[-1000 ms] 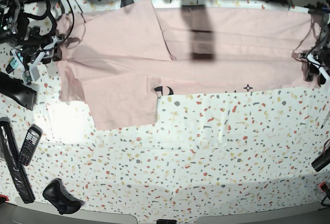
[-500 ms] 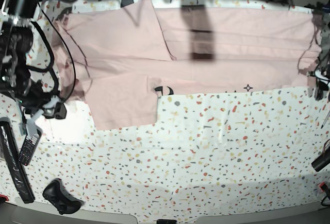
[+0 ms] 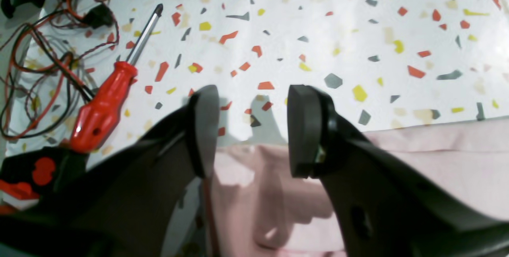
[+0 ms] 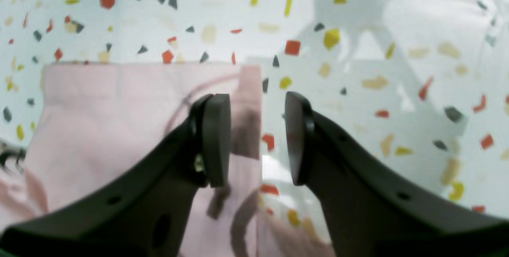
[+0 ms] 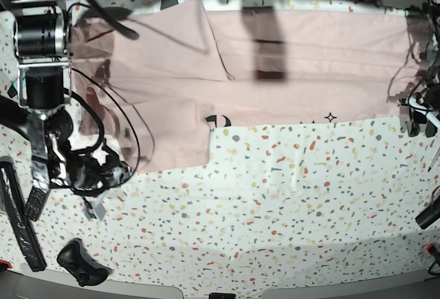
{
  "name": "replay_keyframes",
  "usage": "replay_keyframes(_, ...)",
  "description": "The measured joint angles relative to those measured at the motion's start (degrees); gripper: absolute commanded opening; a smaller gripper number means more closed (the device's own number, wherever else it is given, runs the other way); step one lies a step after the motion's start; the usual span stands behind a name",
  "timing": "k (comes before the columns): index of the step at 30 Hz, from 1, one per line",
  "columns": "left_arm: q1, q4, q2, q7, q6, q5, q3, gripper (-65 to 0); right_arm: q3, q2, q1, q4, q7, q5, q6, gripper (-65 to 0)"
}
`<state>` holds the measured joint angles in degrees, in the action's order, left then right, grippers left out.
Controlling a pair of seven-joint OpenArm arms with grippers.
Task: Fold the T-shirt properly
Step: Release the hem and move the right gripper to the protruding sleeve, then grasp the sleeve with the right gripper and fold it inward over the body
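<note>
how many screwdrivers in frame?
1. A red-handled screwdriver lies on the table beside the wire tangle, seen best in the left wrist view. Others could be hidden behind the arms.

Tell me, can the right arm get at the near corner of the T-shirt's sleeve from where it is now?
Probably yes. The right gripper hangs open right over the edge of the T-shirt, one finger above cloth and one above bare table, with nothing between them and the fabric.
</note>
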<state>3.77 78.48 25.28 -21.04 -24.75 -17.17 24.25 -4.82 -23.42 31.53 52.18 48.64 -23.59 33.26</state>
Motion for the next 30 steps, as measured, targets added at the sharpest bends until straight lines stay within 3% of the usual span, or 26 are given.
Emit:
replay_keyframes(4, 0.02, 0.0, -0.02, 0.02, 0.0, 0.04, 0.0, -38.8, -0.68, 3.74, 1.68, -5.86, -0.04, 6.67, 0.33, -42.7)
replay_keyframes(8, 0.0, 0.0, -0.02, 0.0, 0.02, 0.04, 0.0, -38.8, -0.61, 5.57, 2.43, -8.02, -1.25, 8.76, 0.02, -43.1)
replay_keyframes(10, 0.02, 0.0, -0.02, 0.02, 0.0, 0.04, 0.0, -38.8, -0.55, 6.01, 2.4, -8.07, -1.18, 8.74, 0.02, -47.9)
replay_keyframes(14, 0.0, 0.0, -0.02, 0.02, 0.0, 0.04, 0.0, -38.8, -0.57, 6.16, 2.34, -8.17, -1.22, 8.7, 0.02, -65.0)
replay_keyframes(19, 0.0, 0.0, -0.02, 0.02, 0.0, 0.04, 0.0, -38.8, -0.57, 5.6, 2.1, -7.48, -2.75, 8.76, 0.0, -65.0)
replay_keyframes(24, 0.02, 0.0, -0.02, 0.02, 0.0, 0.07, 0.0, -38.8, -0.59, 5.57, -0.17, 0.52, 0.0, 9.31, 0.04, -65.0)
replay_keyframes(30, 0.02, 0.0, -0.04, 0.04, 0.0, 0.09, 0.0, -38.8, -0.61, 5.68, -10.23, 21.33, 1.57, 9.09, 0.09, -65.0)
